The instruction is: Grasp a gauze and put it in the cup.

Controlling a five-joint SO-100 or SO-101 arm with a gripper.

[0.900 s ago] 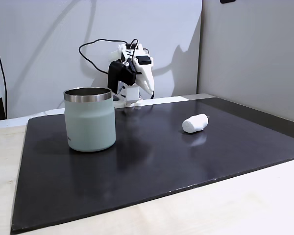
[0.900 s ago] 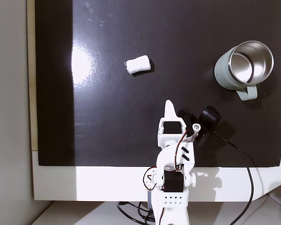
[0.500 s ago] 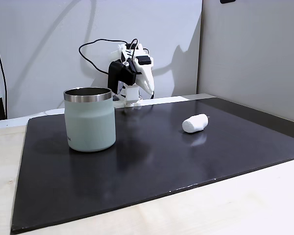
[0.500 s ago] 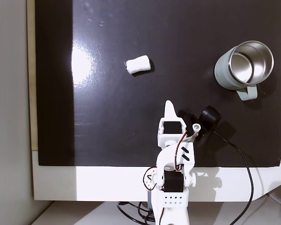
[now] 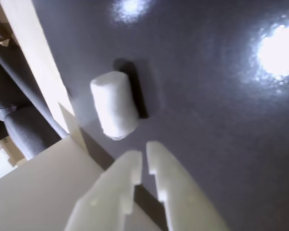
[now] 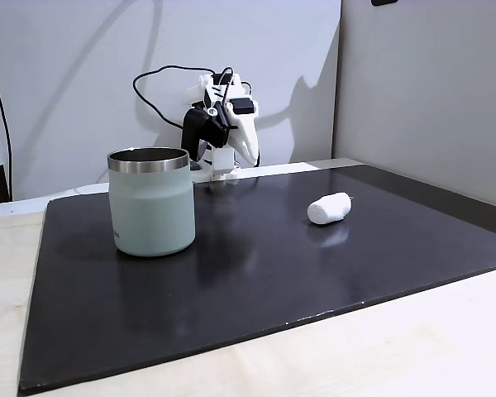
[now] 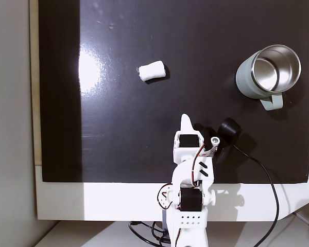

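The reach is barely begun: the gripper (image 5: 143,159), fingers pressed nearly together and empty, must be spread and brought to the gauze (image 7: 152,70), well apart from the cup (image 7: 268,72)

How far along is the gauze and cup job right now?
Nothing looks done yet. The gauze lies on the black mat, apart from the cup, whose inside shows no gauze. The gripper is shut, holds nothing, and sits near the arm's base. Reaching, grasping, carrying and dropping are all left.
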